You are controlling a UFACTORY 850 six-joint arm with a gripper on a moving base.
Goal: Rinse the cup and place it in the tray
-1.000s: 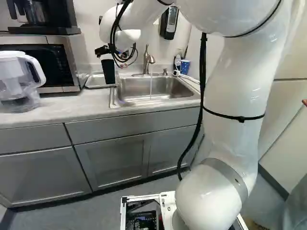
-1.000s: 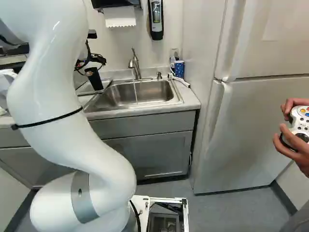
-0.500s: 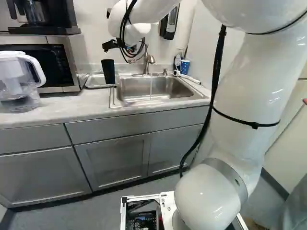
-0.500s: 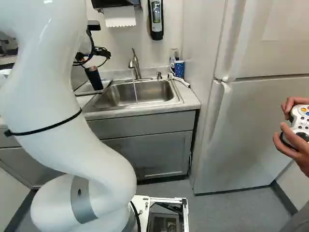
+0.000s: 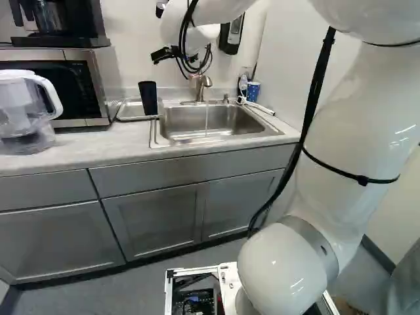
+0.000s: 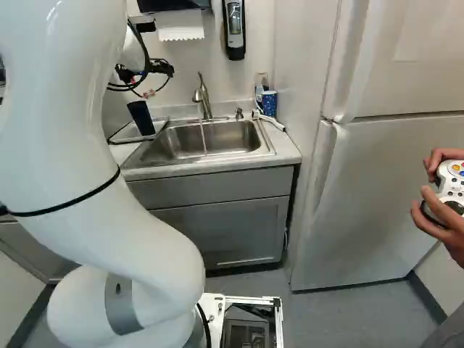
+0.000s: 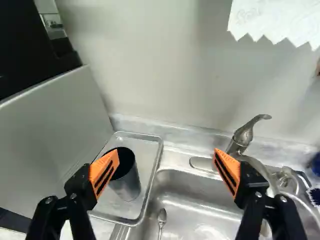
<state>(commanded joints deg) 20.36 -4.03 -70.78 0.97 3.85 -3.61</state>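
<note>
Your gripper (image 6: 161, 69) is empty, its two fingers (image 7: 104, 174) spread wide apart above the counter (image 5: 79, 151). The cup (image 7: 129, 182) stands upright, mouth up, in the tray (image 7: 156, 162), ahead of one finger. You have the sink (image 5: 216, 136) right beside the tray, with a spoon (image 7: 161, 218) in it and a thin stream of water running from the faucet (image 7: 244, 134).

arm (image 5: 348, 170): raised, bent, reaching ahead | pincer (image 6: 158, 69): open | orange-padded fingers (image 7: 104, 173): spread wide apart
</note>
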